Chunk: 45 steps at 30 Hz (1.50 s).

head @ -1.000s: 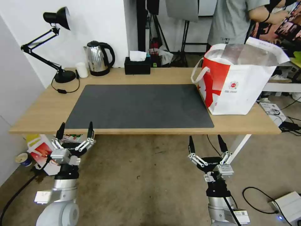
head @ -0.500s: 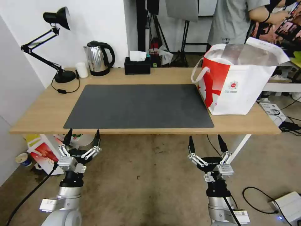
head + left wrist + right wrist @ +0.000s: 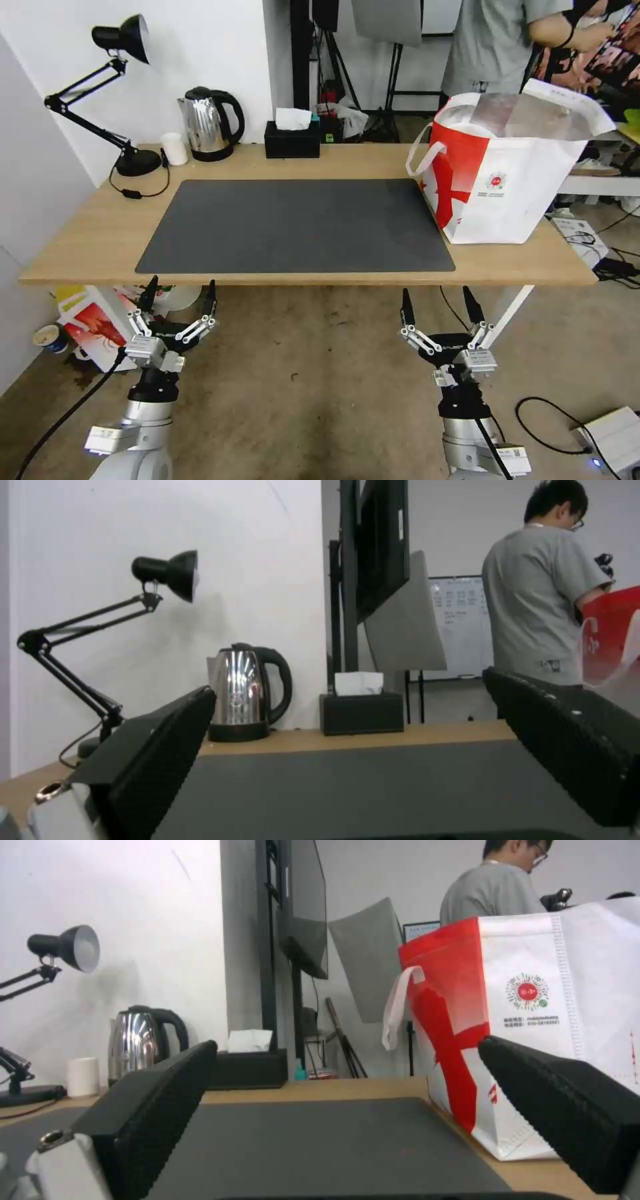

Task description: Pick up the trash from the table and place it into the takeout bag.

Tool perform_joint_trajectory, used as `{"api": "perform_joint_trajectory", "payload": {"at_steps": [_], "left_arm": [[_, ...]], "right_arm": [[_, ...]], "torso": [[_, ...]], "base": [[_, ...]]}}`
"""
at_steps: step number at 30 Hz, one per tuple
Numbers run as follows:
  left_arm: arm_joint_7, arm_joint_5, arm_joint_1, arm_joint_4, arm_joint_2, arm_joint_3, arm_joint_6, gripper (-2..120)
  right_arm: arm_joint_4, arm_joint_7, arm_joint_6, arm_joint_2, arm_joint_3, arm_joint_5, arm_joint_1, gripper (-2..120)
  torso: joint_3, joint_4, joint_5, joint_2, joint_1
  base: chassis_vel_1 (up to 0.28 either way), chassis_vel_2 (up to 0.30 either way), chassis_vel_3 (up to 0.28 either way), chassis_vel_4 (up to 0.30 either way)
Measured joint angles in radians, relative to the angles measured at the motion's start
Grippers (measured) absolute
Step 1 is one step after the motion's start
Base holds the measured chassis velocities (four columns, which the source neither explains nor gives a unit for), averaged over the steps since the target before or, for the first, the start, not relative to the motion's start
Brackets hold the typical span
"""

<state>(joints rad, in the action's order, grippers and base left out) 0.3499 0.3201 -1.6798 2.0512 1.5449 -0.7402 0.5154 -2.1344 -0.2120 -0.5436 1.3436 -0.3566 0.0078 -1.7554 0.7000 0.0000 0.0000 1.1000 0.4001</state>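
I see no trash on mat (image 3: 297, 225); takeout bag (image 3: 500, 180) stands at table (image 3: 87, 233) right end, nearer right gripper (image 3: 438, 308). Both it and left gripper (image 3: 180, 297) spread wide, empty, below front edge.

Bag (image 3: 507, 180) interior stood hidden behind its foil-lined walls; contents could not be told. Table (image 3: 80, 233) edge cut off the box (image 3: 90, 323) on the floor. Small print under the bag's logo (image 3: 527, 990) was unreadable.
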Motion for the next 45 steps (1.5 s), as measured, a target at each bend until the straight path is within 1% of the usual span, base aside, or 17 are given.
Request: {"api": "perform_joint_trajectory", "payload": {"at_steps": [7,10,15,28,45], "left_arm": [[0.009,-0.001,0.002,-0.017,0.0,0.003,0.008,100],[0.021,-0.001,0.003,-0.038,0.005,0.008,0.023,100],[0.022,-0.001,0.009,-0.038,0.005,0.011,0.023,100],[0.022,-0.007,0.016,-0.068,0.016,0.019,0.036,100],[0.023,-0.009,0.005,-0.089,0.034,0.021,0.076,100]], "right_arm": [[0.0,0.0,0.0,0.0,0.0,0.0,0.0,100],[0.0,0.0,0.0,0.0,0.0,0.0,0.0,100],[0.0,0.0,0.0,0.0,0.0,0.0,0.0,100],[0.0,0.0,0.0,0.0,0.0,0.0,0.0,100],[0.0,0.0,0.0,0.0,0.0,0.0,0.0,100]], "torso": [[0.0,0.0,0.0,0.0,0.0],[0.0,0.0,-0.0001,0.0,0.0],[0.0,0.0,0.0,0.0,0.0],[0.0,0.0,0.0,0.0,0.0],[0.0,0.0001,-0.0001,0.0,0.0]], "base": [[0.0,0.0,0.0,0.0],[0.0,0.0,0.0,0.0],[0.0,0.0,0.0,0.0],[0.0,0.0,0.0,0.0],[0.0,0.0,0.0,0.0]]}}
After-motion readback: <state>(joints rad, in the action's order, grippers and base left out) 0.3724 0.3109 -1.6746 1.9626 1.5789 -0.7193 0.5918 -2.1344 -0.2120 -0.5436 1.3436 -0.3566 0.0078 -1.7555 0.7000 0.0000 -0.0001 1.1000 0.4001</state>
